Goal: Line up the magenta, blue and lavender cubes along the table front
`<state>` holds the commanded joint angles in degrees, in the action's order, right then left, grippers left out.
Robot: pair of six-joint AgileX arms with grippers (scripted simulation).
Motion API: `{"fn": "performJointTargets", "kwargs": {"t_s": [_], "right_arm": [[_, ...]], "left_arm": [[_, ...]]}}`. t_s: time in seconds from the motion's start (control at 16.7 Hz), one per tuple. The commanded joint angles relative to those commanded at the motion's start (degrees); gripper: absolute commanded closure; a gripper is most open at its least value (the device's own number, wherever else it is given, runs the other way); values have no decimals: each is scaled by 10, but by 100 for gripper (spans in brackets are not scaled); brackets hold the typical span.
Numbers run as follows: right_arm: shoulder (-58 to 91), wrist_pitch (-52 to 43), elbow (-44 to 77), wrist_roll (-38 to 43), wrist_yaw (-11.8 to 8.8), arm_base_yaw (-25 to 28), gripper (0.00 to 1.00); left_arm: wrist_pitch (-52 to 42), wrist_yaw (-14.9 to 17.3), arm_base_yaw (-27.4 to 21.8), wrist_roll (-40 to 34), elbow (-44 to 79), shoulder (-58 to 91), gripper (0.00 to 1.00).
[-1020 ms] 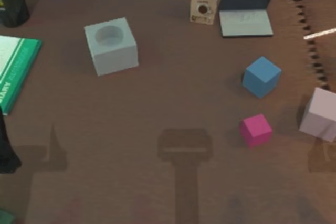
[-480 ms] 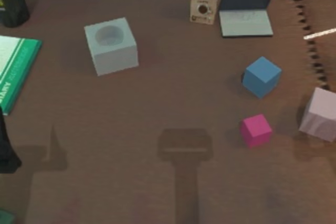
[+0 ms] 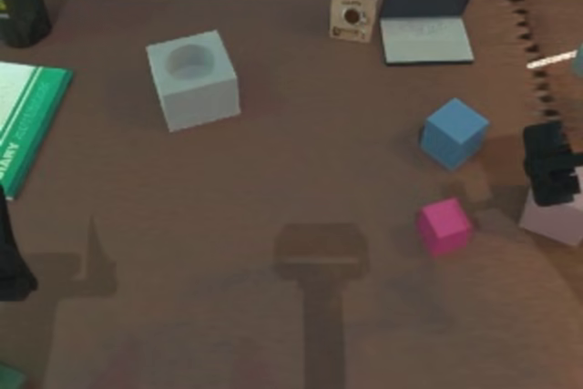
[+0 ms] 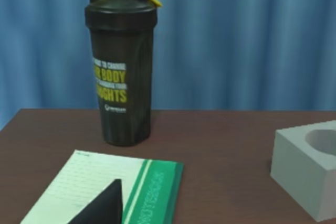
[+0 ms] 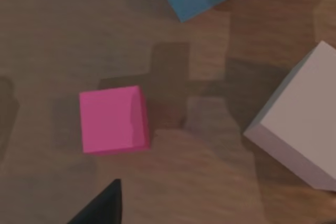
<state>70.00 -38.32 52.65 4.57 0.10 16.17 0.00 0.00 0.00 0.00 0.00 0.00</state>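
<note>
1. At the right side of the table (image 3: 301, 170), your right gripper (image 3: 550, 167) hung over the far edge of the lavender cube (image 3: 557, 216). From above it read as one dark mass, so you could not tell whether its fingers were spread or pressed together.
2. The lavender cube sat flat at the table's right edge, partly cut off by the top view. The right wrist view showed its pale corner (image 5: 302, 129) well clear of the other two cubes, with nothing pinching it.
3. The magenta cube (image 3: 444, 226) lay left of the lavender one, apart from it. The blue cube (image 3: 453, 132) stood farther back, tilted off square and touching nothing.
4. No cube had reached the front of the table. By my reading the line-up had not begun, and all three placings were left to do.
5. Your left arm was parked at the table's left edge. Its wrist view showed only a dark shaker bottle (image 4: 122, 66), a green notebook (image 4: 121, 192) and the grey block with the round hollow (image 3: 193, 79). Its gripper's state could not be told.
</note>
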Motion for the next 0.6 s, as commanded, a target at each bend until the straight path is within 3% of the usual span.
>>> {"fn": "performJointTargets", "kwargs": {"t_s": [0.6], "right_arm": [[414, -227, 319, 28, 0, 97, 0]], "left_arm": [[0, 0, 0, 0, 0, 0, 0]]}}
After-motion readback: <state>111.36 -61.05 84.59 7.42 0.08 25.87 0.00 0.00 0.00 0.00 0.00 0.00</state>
